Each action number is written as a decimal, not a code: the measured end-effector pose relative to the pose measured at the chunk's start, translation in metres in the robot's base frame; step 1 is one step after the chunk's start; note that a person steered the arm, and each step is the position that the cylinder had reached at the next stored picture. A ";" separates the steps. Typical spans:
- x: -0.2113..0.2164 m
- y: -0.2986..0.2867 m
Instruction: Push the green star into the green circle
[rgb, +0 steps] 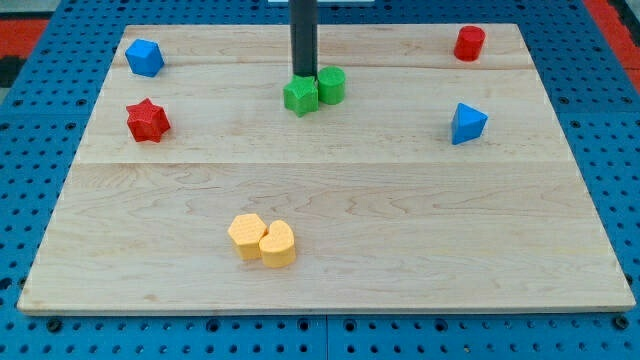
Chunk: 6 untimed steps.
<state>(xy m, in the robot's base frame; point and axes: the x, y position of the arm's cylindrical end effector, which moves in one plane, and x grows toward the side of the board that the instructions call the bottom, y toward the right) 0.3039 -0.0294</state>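
Observation:
The green star (300, 97) lies on the wooden board (330, 200) near the view's top centre. The green circle (331, 85) sits right beside it, on its right and slightly higher, and the two touch. My tip (303, 75) comes down just behind the green star, at its top edge, and close to the left of the green circle. The rod hides a little of the star's far side.
A blue block (144, 57) lies at the top left and a red star (147, 120) below it. A red block (469, 43) lies at the top right, a blue triangular block (466, 123) at the right. Two yellow blocks (262, 240) touch near the bottom centre.

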 end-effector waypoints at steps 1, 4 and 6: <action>-0.004 -0.007; 0.042 -0.036; 0.021 -0.024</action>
